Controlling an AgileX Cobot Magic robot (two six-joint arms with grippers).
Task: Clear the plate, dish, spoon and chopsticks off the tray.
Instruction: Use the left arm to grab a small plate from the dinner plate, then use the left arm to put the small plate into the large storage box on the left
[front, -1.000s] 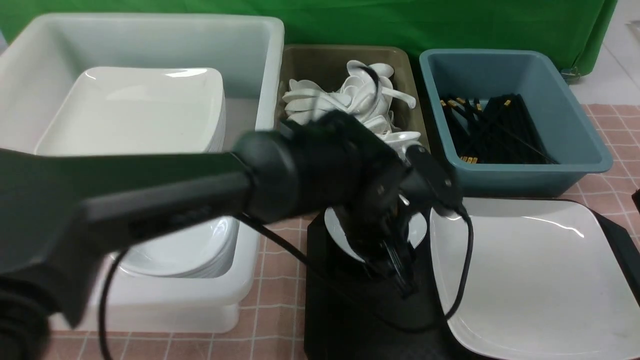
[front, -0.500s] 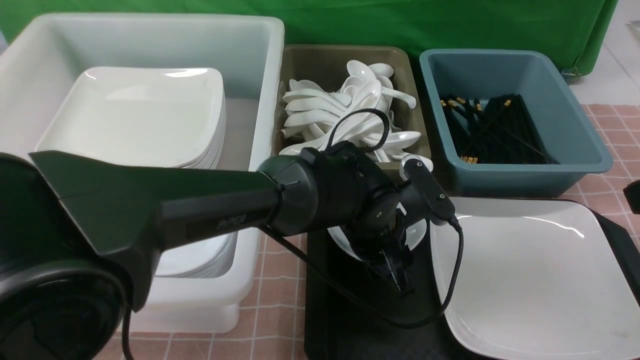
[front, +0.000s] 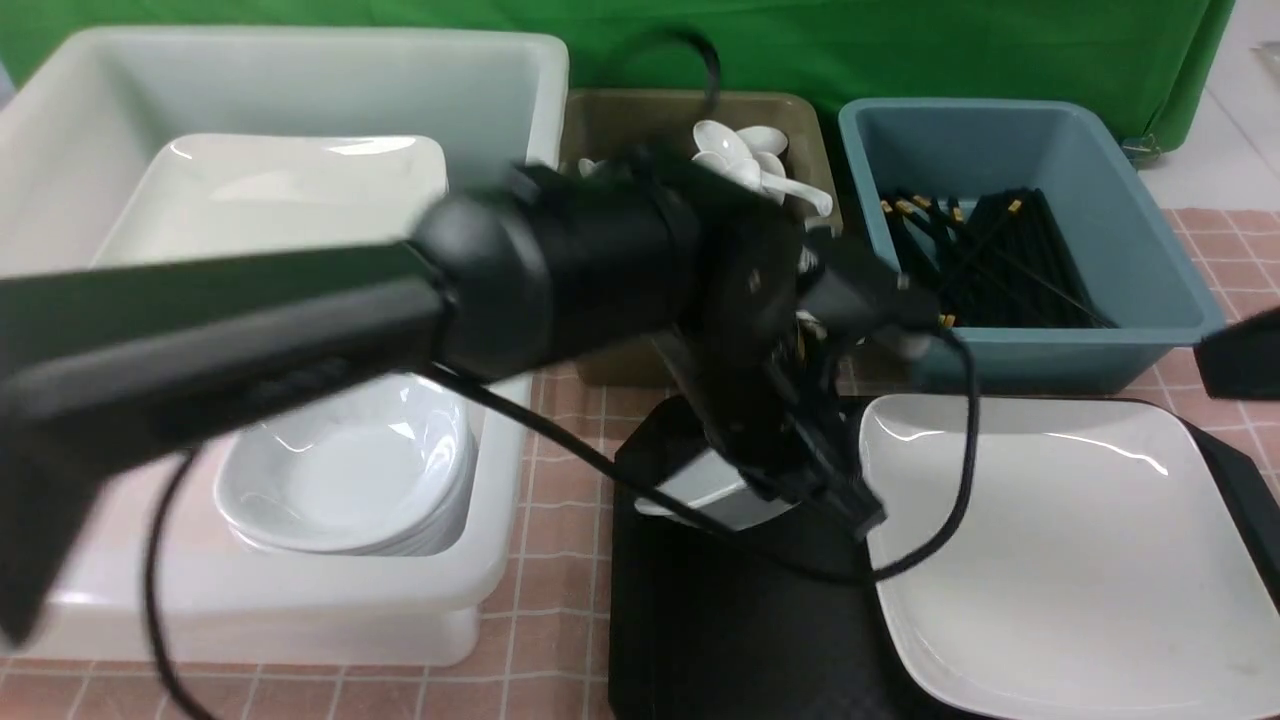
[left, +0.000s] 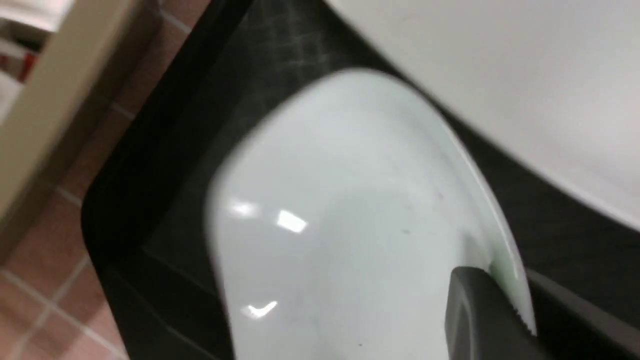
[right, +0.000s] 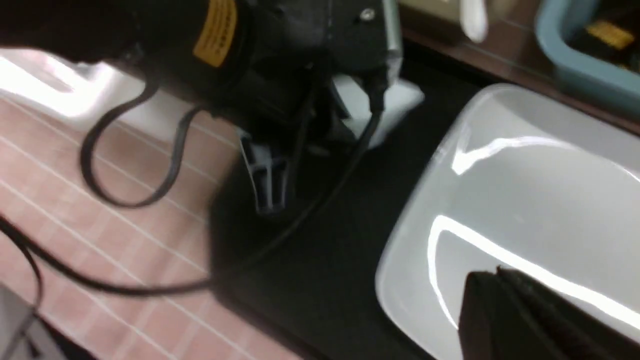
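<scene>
A small glossy white dish (front: 700, 488) hangs tilted just above the far left corner of the black tray (front: 700, 620). My left gripper (front: 848, 505) is shut on it. In the left wrist view the dish (left: 340, 225) has its rim pinched between the jaws of the left gripper (left: 506, 287). The large white plate (front: 1060, 540) lies flat on the tray's right part. My right gripper (right: 492, 277) is shut and empty, hovering over the plate (right: 525, 190). No spoon or chopsticks show on the visible part of the tray.
A white bin (front: 500, 120) at the left holds stacked plates and a stack of small dishes (front: 345, 480). Behind the tray, an olive bin (front: 640, 115) holds white spoons and a blue bin (front: 1060, 345) holds black chopsticks. A cable loops from my left wrist.
My left gripper closed on the dish's rim and rose, lifting and tilting the dish off the tray. The right arm edged into the front view at the right.
</scene>
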